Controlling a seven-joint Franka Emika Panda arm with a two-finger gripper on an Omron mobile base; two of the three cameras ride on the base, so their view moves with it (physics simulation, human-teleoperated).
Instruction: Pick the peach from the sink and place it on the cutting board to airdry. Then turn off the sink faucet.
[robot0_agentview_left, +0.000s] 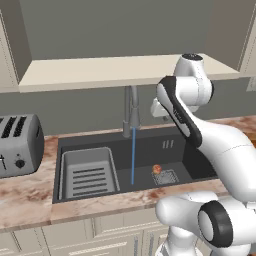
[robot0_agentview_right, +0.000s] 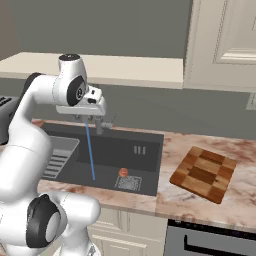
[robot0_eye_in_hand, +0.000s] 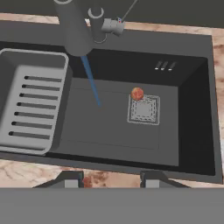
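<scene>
Hovering high above the sink, the hand holds nothing; its two fingertips stand well apart at the bottom of the hand view, so the jaws are judged wide open. The peach lies on the basin floor, well below and ahead of the hand, touching the far edge of the square drain grate; the right base view confirms it at the grate's rear corner. A stream of water falls from the sink faucet, which stands beyond the hand and off to one side of the peach, so the tap is evidently on. The stream lands on bare basin floor, between the peach and the ribbed tray insert, touching neither. The cutting board rests on the desk to the arm's right of the basin, well apart from the hand, and bears nothing. Assessment: no part of the task is complete. The peach is not yet grasped, the board is unloaded, and the faucet runs. Remaining work, in order: descend to the peach and close on it, carry it across to the board and release it, then reach the small side lever and shut off the water.
</scene>
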